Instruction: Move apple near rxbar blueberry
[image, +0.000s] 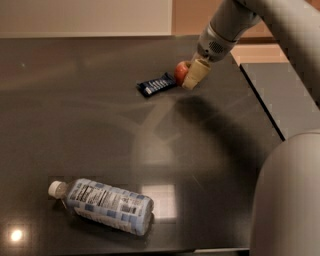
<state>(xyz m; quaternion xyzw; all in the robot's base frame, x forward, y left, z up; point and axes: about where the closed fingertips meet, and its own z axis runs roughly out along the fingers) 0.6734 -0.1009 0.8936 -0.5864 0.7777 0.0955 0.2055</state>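
The red apple (181, 72) is held in my gripper (188, 75), whose cream fingers (196, 73) are shut on it, low over the dark table (100, 125) at the back right. The rxbar blueberry (157, 84), a flat navy-blue wrapper with white lettering, lies on the table just left of the apple, almost touching it. My grey arm reaches in from the upper right.
A clear plastic bottle (105, 205) with a blue-white label lies on its side at the front left. The table's right edge (260, 105) runs diagonally to the right of the gripper. A grey part of the robot (290, 200) fills the lower right corner.
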